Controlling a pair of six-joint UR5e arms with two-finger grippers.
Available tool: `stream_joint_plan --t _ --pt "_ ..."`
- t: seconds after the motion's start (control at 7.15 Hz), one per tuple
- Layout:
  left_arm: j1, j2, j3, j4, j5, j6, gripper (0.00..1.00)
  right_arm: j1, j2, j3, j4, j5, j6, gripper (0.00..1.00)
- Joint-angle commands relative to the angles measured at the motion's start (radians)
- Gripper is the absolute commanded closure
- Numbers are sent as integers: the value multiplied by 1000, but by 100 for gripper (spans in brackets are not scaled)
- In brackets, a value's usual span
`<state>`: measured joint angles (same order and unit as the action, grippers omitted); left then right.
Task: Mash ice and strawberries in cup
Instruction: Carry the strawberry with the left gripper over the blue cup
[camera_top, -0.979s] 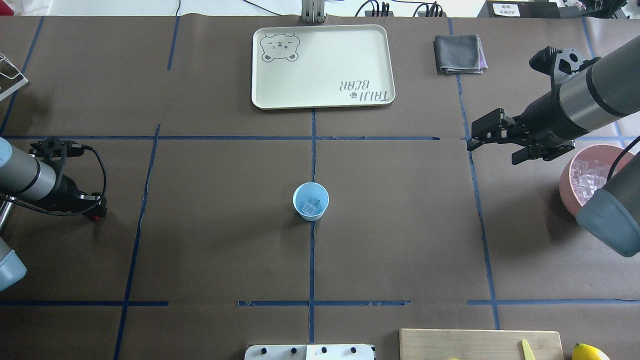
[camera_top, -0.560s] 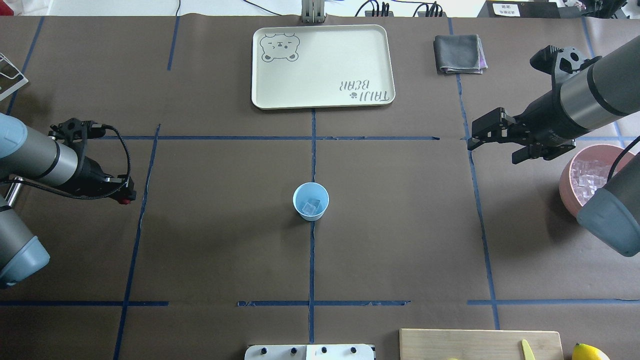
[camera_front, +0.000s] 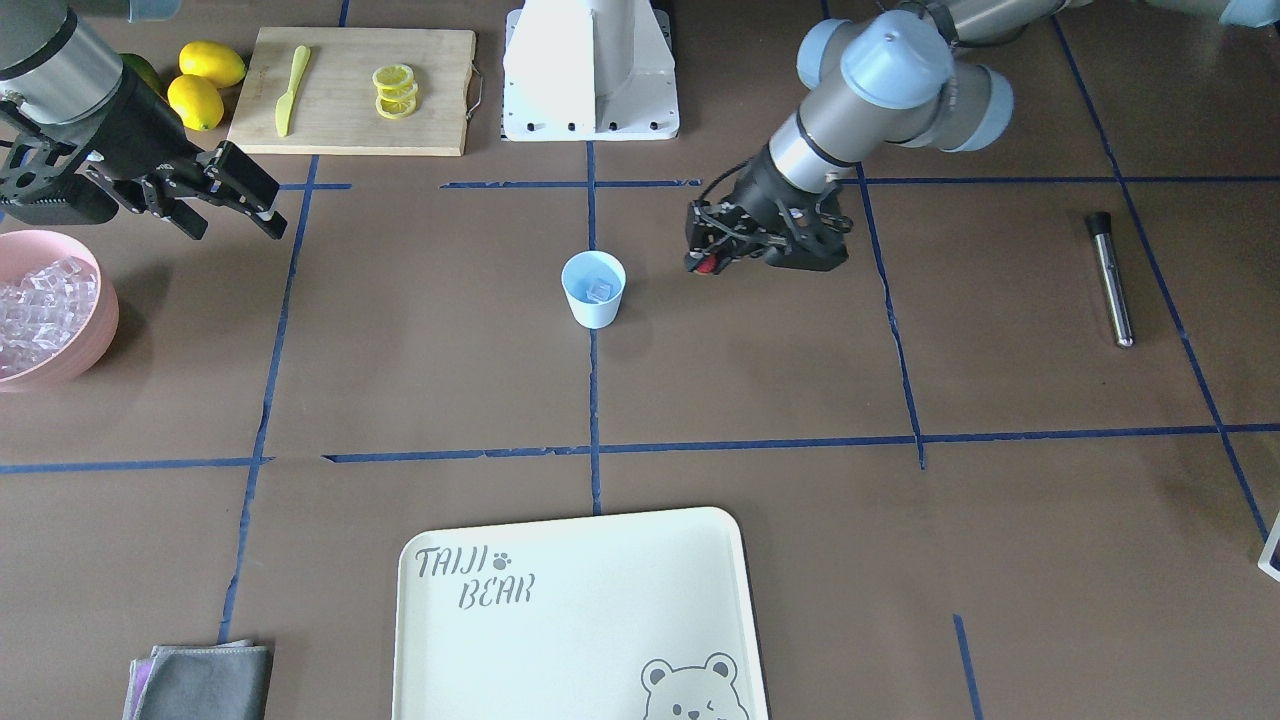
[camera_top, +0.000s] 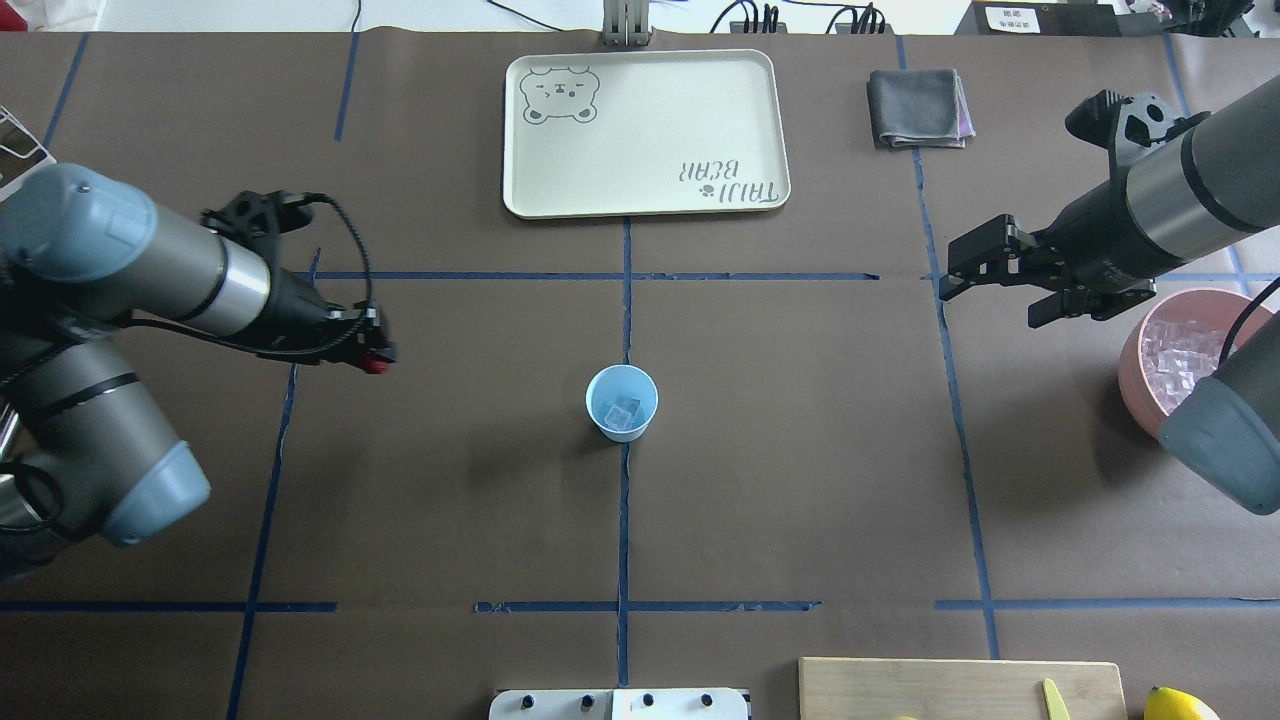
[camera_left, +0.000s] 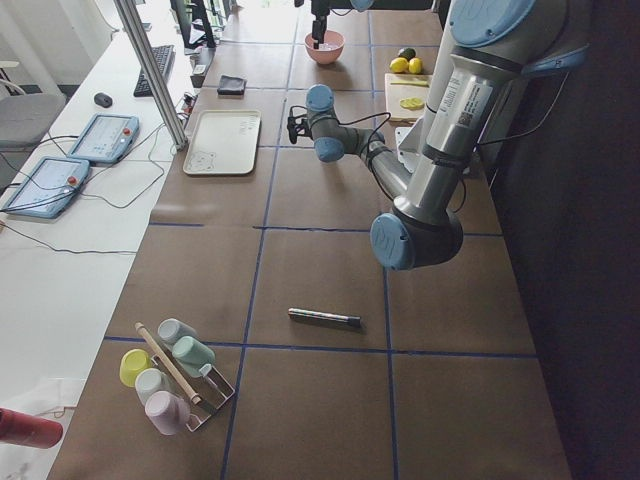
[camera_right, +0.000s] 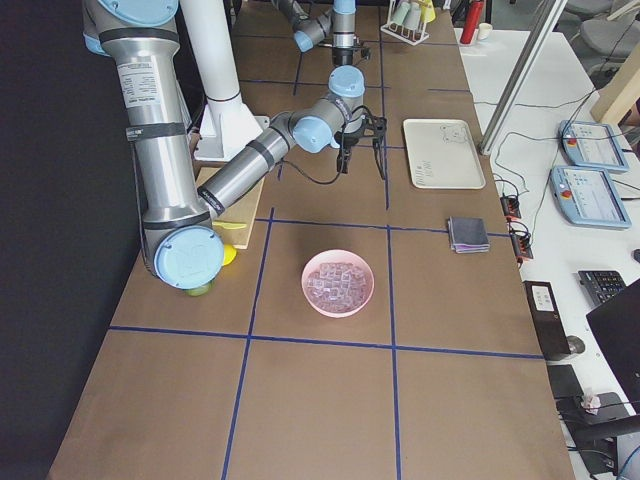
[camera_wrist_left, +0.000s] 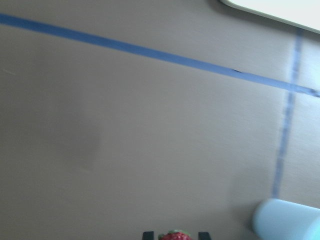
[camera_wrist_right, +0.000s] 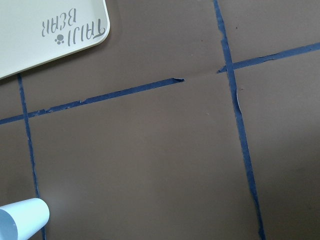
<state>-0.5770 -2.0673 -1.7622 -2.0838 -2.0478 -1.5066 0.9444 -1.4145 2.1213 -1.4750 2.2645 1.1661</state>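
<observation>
The brown-paper desk (camera_top: 800, 480) is filling the whole scene, taped into squares with blue lines. The biggest thing sitting on it is the cream tray (camera_top: 650, 130) on the side far from the robot. It's showing "TAIJI BEAR" in grey letters with a little paw print, plus a bear face in the opposite corner.

The left end effector (camera_top: 375, 355) is hanging over bare desk, well off to the side of the cup. Its fingers are closing in tight on the strawberry (camera_wrist_left: 175, 235), which is peeking out red between them. The right end effector (camera_top: 987, 305) is hovering near the pink bowl (camera_front: 105, 310) with its fingers spread wide and nothing in them.

That bowl is sitting heaped with ice cubes (camera_front: 30, 305). Next to the robot base, a wooden cutting board (camera_front: 340, 120) is carrying a yellow knife (camera_front: 290, 90) and stacked lemon slices (camera_front: 395, 90), with whole lemons (camera_front: 195, 102) lying just beside it. A folded grey cloth (camera_top: 915, 108) is lying by the tray, and a steel rod with a black tip (camera_front: 1110, 280) is lying out on the robot's left.

The light-blue cup (camera_top: 621, 402) is standing upright mid-desk on a tape line, holding some ice (camera_top: 625, 410).
</observation>
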Motion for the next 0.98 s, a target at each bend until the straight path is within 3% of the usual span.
stream_joint_plan --t 0.0,0.56,0.84 --pt "113 -98 23 -1 153 -29 100 2 -20 11 4 -9 0 0" --pt "144 -145 73 -4 247 -23 99 4 -27 22 4 -11 0 0" --pt "144 -143 75 -5 277 -17 91 2 -27 23 4 -13 0 0"
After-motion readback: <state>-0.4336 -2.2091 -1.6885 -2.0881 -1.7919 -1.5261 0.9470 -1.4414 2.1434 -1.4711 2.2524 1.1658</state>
